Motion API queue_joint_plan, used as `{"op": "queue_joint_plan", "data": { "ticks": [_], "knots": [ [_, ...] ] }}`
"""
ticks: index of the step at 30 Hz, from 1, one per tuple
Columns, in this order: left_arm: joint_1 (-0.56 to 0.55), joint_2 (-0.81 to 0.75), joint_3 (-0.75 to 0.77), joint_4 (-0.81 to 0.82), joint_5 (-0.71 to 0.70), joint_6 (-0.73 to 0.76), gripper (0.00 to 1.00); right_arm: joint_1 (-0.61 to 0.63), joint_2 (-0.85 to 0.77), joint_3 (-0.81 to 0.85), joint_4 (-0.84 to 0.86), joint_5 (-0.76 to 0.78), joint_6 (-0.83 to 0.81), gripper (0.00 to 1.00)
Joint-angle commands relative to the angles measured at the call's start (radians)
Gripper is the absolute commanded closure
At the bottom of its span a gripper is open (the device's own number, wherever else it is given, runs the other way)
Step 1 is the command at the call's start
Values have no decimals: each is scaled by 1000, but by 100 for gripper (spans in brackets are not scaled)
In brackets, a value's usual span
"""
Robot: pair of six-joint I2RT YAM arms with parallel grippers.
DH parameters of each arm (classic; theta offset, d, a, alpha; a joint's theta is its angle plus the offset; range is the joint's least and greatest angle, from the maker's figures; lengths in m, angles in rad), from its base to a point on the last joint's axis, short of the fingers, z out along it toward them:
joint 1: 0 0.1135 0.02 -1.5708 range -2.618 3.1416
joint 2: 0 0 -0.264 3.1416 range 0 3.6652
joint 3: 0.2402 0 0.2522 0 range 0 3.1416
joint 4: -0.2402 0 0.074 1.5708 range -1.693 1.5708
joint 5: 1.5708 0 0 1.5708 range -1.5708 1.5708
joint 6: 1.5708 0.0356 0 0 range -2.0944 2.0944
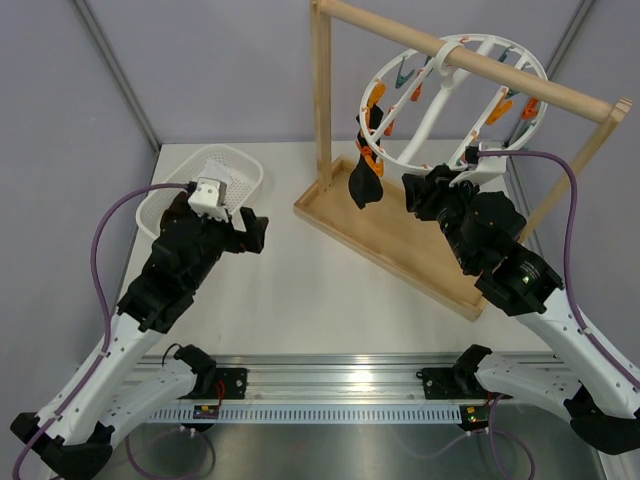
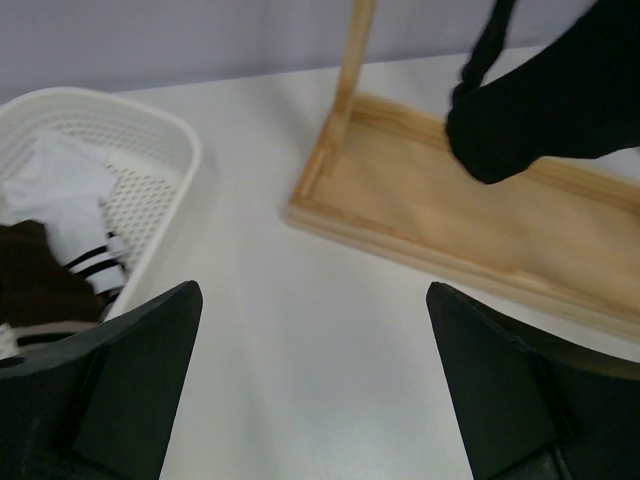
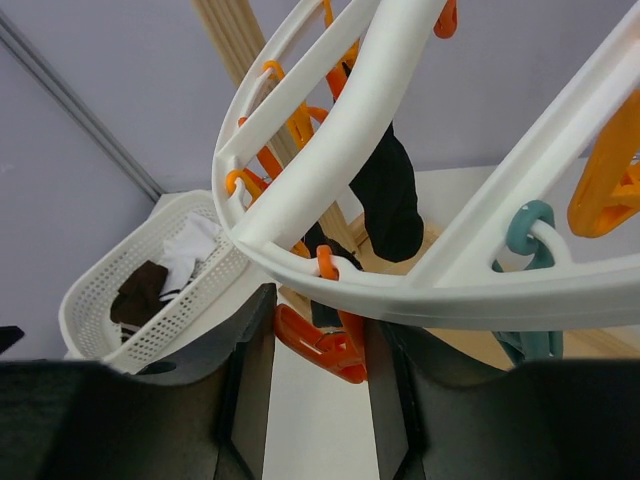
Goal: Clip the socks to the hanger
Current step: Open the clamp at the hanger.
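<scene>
Entry: sock-hanging station, one moment. Hanger point(image 1: 436, 110): white ring with cross bars, hung from the rail of the wooden stand point(image 1: 400, 240) at the upper right of the overhead view, orange and teal clips dangling from its rim. Black sock point(image 1: 365, 180): already clipped at the ring's left edge, hanging down above the stand's base. Basket point(image 2: 188, 150): white mesh, at the upper left of the table point(image 1: 300, 300), holding a white striped sock point(image 2: 70, 200) and a brown sock point(image 2: 35, 280). Right gripper point(image 3: 320, 320): raised under the ring's lower rim, its fingers closed around an orange clip point(image 3: 325, 348) that filled the gap between them; by appearance it was squeezing the clip, though whether the clip's mouth had opened could not be told. Left gripper point(image 2: 312, 295): spread wide and empty, hovering over bare table between the basket and the stand. Step in hand, as judged: preparing a clip for the next sock, with no sock yet brought to it. Next move, as judged: the left arm would need to pick a sock from the basket and lift its edge into the pinched clip.
</scene>
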Motion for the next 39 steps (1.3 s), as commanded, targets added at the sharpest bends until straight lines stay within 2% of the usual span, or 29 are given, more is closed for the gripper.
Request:
{"op": "queue_joint_plan", "data": {
  "ticks": [1, 2, 3, 5, 6, 8, 11, 15, 24, 30, 33, 39],
  "knots": [
    [0, -16, -40, 233, 247, -116, 1, -8, -3, 27, 8, 19, 147, 79],
    [-6, -13, -78, 290, 287, -175, 1, -8, -3, 26, 8, 22, 186, 78],
    [-32, 5, -96, 415, 329, -199, 1, -8, -4, 23, 11, 19, 200, 78],
    [-83, 36, -117, 525, 308, -201, 1, -8, 0, 23, 10, 16, 238, 78],
    [-159, 85, -114, 610, 286, -178, 1, -10, 0, 21, 10, 15, 250, 78],
    [-274, 179, -68, 677, 259, -77, 1, -8, 5, 26, 11, 3, 272, 78],
    [-347, 281, -10, 778, 272, 5, 1, -8, 5, 27, 13, -10, 298, 78],
    [-373, 450, 85, 910, 321, 39, 1, -8, 8, 18, 26, -25, 327, 78],
    [-385, 651, 237, 1058, 447, 80, 5, -8, 5, 23, 42, -71, 336, 77],
    [-387, 728, 308, 1062, 467, 85, 16, -8, 13, 32, 40, -96, 332, 77],
    [-387, 752, 331, 1053, 473, 94, 27, -10, 10, 40, 39, -99, 324, 76],
    [-387, 759, 334, 1053, 487, 79, 57, -8, -10, 28, 37, -90, 318, 76]
  ]
}}
